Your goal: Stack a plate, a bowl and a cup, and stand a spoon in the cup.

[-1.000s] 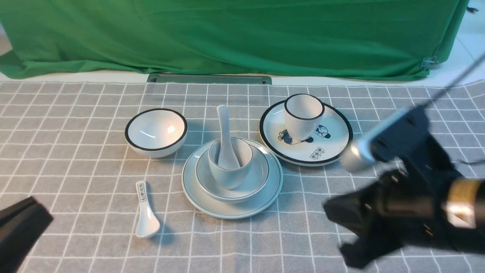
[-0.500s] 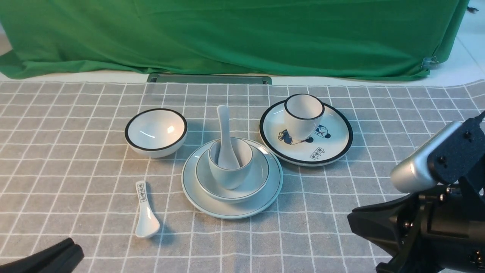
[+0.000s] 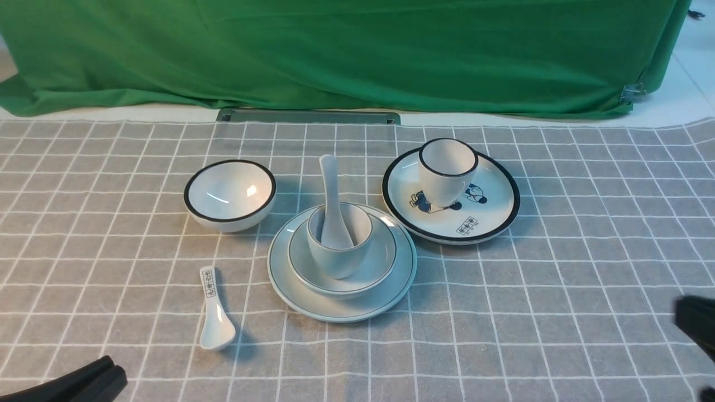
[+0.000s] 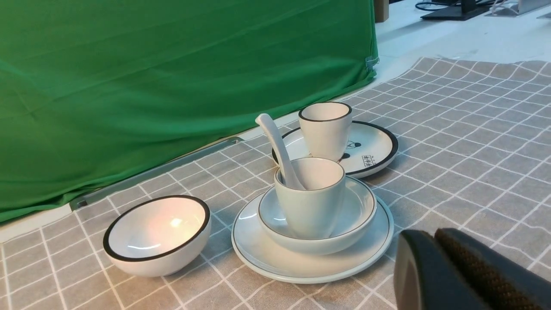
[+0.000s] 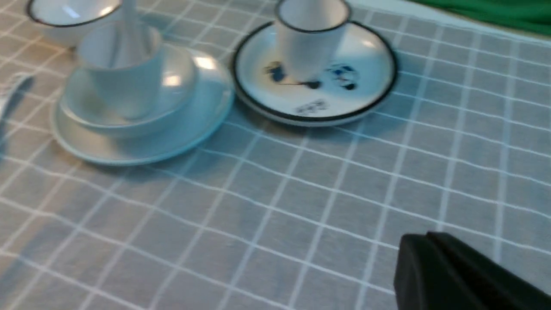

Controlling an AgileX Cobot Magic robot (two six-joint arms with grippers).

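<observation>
Both sets of jaws are clenched on nothing. At the near left corner of the front view, the left gripper [image 3: 106, 371] shows its two black fingers pressed together, and its own wrist view shows the left gripper [image 4: 434, 245] the same way, pads meeting with no gap. Only a dark sliver of the right gripper [image 3: 695, 321] shows at the right edge of the front view; in its wrist view the right gripper [image 5: 426, 245] has its fingers shut flat against each other, high over the cloth and well apart from the dishes.

On the worktop, covered by a grey checked cloth [image 3: 558, 268], the stack stands near the middle. Lowest is the plate [image 3: 391, 290], flat on the cloth; the bowl [image 3: 377, 268] sits centred in it, and the cup [image 3: 341, 254] stands upright in the bowl. Inside the cup is the spoon [image 3: 330, 190], its scoop down and its handle leaning back over the rim toward the green curtain [image 3: 357, 56].

Just left of the stack and a little farther back sits a black-rimmed bowl [image 3: 230, 195]. To the right, a black-rimmed plate [image 3: 491, 215] with cartoon figures nearly touches the plain plate and carries a black-rimmed cup [image 3: 447, 170]. A second spoon [image 3: 215, 312] with printed characters on its handle lies flat on the cloth, nearer than the black-rimmed bowl.
</observation>
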